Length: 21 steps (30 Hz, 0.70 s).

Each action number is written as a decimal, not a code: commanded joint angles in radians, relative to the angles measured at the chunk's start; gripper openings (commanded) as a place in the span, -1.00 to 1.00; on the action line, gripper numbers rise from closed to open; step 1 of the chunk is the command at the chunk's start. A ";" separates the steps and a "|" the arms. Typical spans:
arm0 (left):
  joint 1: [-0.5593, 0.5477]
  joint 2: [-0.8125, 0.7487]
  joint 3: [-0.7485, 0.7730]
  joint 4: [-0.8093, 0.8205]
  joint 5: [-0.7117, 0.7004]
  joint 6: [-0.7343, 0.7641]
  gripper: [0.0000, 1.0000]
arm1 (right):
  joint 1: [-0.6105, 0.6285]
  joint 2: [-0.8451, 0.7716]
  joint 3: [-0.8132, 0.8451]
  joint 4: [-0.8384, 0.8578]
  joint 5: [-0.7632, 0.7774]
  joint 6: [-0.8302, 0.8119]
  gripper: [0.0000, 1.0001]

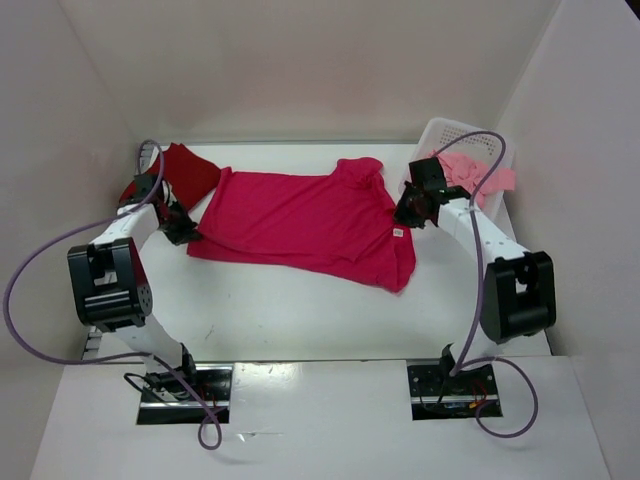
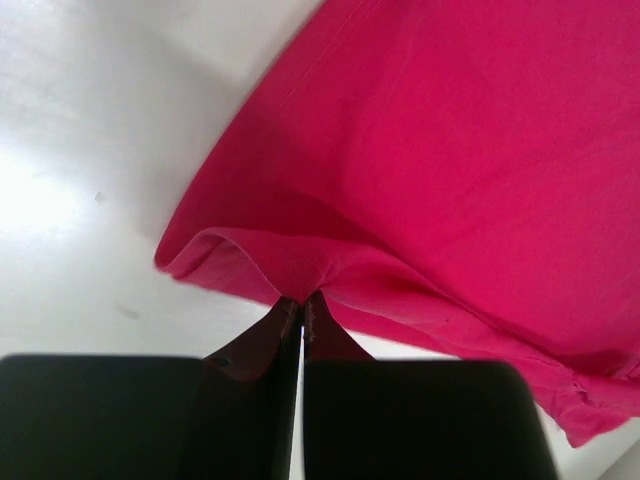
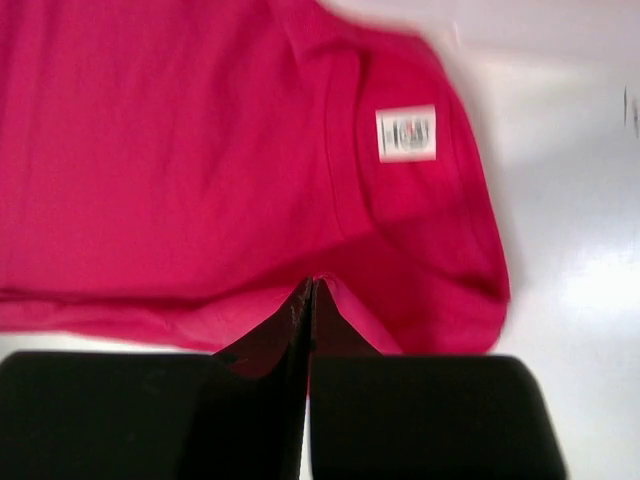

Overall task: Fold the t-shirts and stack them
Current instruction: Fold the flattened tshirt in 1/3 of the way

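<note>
You've got the left gripper (image 1: 183, 226) clamped on the left edge of the crimson t-shirt (image 1: 300, 218). In the left wrist view its jaws are together with a fold of hem pinched at the tips. The right gripper (image 1: 408, 212) is clamped the same way on the shirt's right side, near the collar, with the white label (image 3: 406, 133) just beyond its tips. The shirt lies spread across the middle of the table (image 1: 300, 320), rumpled at both pinched ends. The dark red t-shirt (image 1: 185, 170) sits folded at the far left, just beside the crimson one. The salmon t-shirt (image 1: 470, 172) is in the white basket (image 1: 445, 132) at far right, spilling over its rim.
</note>
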 commanded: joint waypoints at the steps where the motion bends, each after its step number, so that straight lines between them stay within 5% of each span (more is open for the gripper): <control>1: -0.027 0.059 0.075 0.047 -0.019 -0.017 -0.96 | -0.027 0.063 0.094 0.091 0.074 -0.048 -1.00; 12: -0.060 0.231 0.202 0.056 -0.061 -0.026 -0.79 | -0.056 0.212 0.193 0.132 0.127 -0.088 -1.00; 17: -0.060 0.182 0.153 0.070 -0.086 -0.026 0.24 | -0.056 0.225 0.193 0.172 0.109 -0.098 -0.95; 19: -0.060 0.111 0.117 0.070 -0.106 -0.026 0.49 | -0.056 0.225 0.206 0.172 0.089 -0.098 -0.67; 21: -0.060 0.018 0.080 0.070 -0.129 -0.017 0.72 | -0.056 0.234 0.232 0.172 0.079 -0.098 -0.60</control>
